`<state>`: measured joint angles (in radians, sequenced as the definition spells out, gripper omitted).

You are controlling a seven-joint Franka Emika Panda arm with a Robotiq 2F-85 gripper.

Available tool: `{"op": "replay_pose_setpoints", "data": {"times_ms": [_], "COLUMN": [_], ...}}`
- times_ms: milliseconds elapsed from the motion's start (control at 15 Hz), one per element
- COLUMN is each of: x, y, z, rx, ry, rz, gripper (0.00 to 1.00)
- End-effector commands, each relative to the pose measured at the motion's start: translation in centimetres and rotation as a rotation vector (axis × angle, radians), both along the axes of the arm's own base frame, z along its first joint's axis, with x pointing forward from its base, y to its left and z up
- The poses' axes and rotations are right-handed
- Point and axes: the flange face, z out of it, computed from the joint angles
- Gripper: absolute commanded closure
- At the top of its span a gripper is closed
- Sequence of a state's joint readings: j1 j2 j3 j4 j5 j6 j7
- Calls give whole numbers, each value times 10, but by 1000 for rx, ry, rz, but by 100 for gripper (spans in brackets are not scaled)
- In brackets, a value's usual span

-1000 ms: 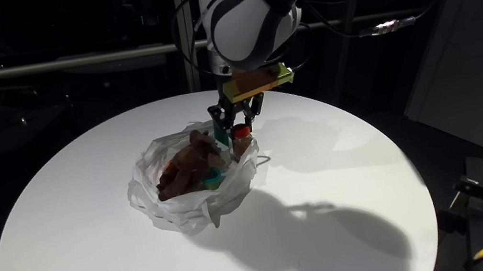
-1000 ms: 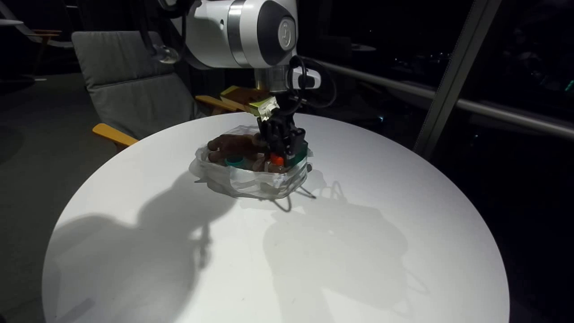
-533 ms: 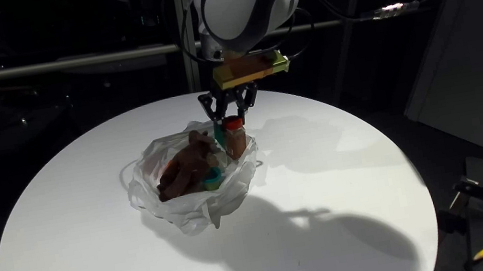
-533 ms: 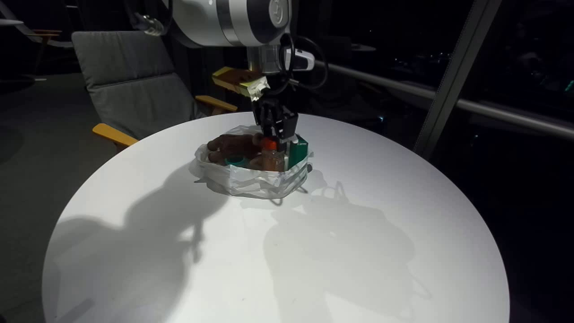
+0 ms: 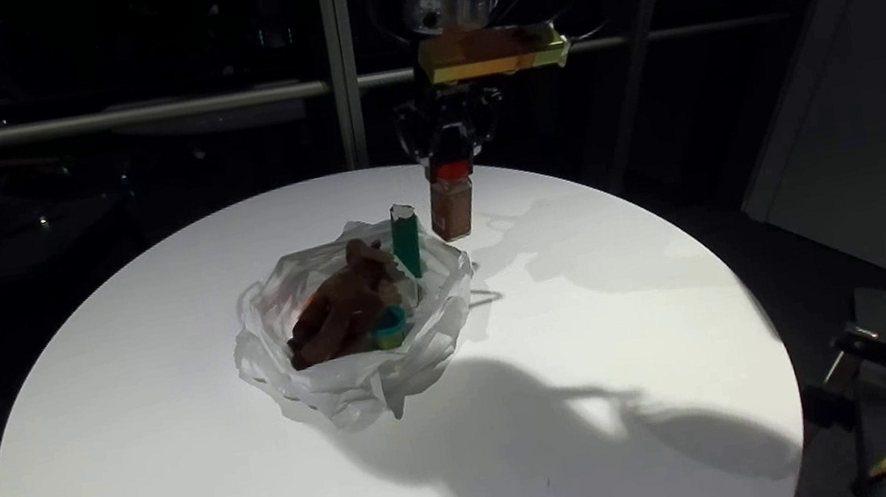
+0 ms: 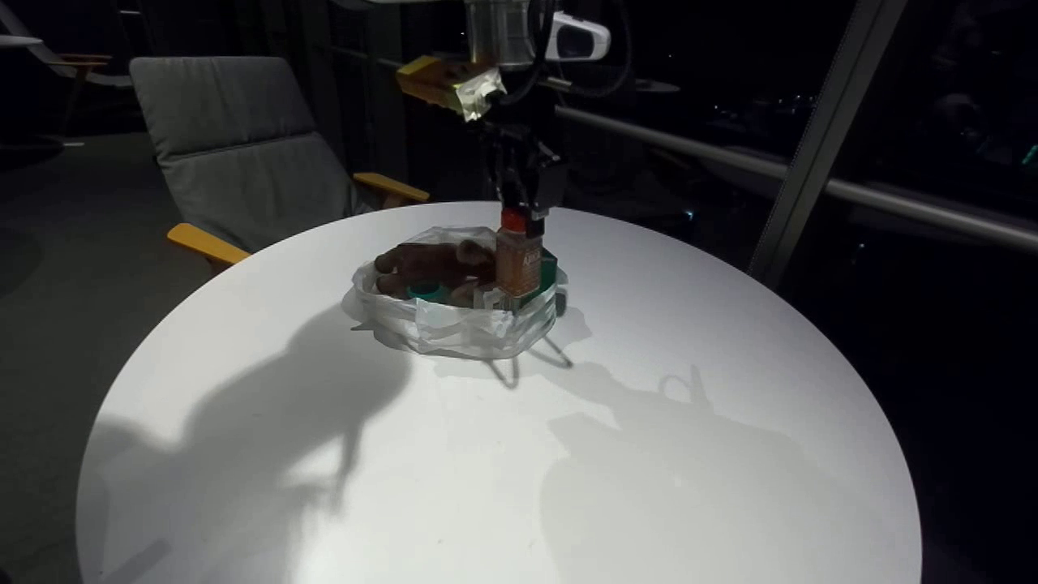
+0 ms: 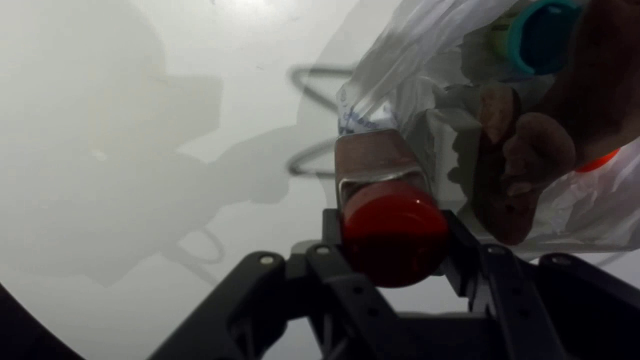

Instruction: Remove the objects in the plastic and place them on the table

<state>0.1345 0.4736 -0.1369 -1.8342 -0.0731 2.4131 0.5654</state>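
Black 2-finger gripper (image 7: 394, 231) clamps the red cap (image 5: 453, 170) of a clear, square-sided jar (image 5: 452, 207) with reddish-brown contents; fingers (image 7: 331, 226) drawn in against the cap, 1 each side. Jar hangs nearly upright, raised off the round white table (image 5: 178, 486), at the edge of a crumpled white plastic bag (image 5: 331, 382); over the edge or just beside it, cannot tell. In the bag: brown, soft-looking figure (image 5: 341, 309), lying; narrow green box (image 5: 406, 241), upright; small teal-rimmed cup (image 5: 389, 340). Grey cushioned chair (image 6: 231, 154) behind the table.
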Motion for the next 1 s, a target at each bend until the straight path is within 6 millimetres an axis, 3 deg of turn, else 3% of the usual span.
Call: {"op": "replay_pose_setpoints", "data": {"times_ms": [0, 333, 933], "x": [-28, -40, -59], "y": [-45, -101, -128], "z": [16, -13, -78], "rx": [15, 9, 99], "ry": [-18, -4, 95], "rz": [-101, -192, -308], "gripper": [76, 76, 76]}}
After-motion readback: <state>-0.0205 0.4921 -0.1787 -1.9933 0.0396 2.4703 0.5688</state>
